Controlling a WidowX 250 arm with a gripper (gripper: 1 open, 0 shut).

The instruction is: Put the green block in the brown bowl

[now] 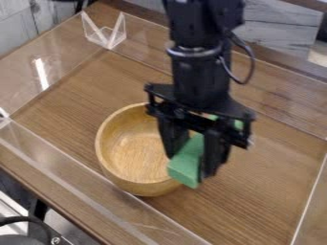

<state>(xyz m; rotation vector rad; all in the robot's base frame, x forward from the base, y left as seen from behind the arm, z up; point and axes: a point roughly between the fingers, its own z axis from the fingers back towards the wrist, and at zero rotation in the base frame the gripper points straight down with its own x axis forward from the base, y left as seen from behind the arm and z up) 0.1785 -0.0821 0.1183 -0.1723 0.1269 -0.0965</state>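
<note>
The brown bowl (pixel 119 153) sits at the left on the wooden desk (pixel 61 108), its right part hidden behind the black fingers (pixel 186 137). The fingers are closed on the green block (pixel 188 161), gripping it between them, with its lower end showing beneath. The block hangs in front of the bowl's right side in this view; whether it is over the opening cannot be told. Its long axis runs steeply, the lower end tipped slightly toward the left of the view.
</note>
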